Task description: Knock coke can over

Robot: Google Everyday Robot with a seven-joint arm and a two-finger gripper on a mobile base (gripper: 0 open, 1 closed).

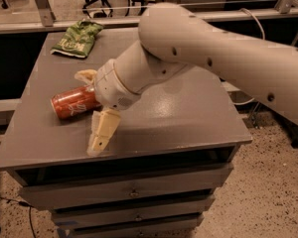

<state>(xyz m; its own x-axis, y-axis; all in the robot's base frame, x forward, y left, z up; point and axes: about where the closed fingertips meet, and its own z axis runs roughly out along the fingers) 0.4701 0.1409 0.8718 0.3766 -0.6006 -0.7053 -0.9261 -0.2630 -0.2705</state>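
The coke can [73, 103], red with white lettering, lies on its side on the left part of the grey cabinet top [188, 118]. My gripper [93, 105] is at the can's right end, low over the top. One cream finger [102, 132] points down toward the front edge and the other fingertip [86, 75] shows behind the can. The fingers stand apart, with the can's right end between them, and they do not close on it. My thick white arm reaches in from the upper right.
A green snack bag [77, 37] lies at the back left corner of the cabinet top. Drawers sit below the front edge [134, 195]. Office chairs and a railing stand behind. The arm hides the back middle of the top.
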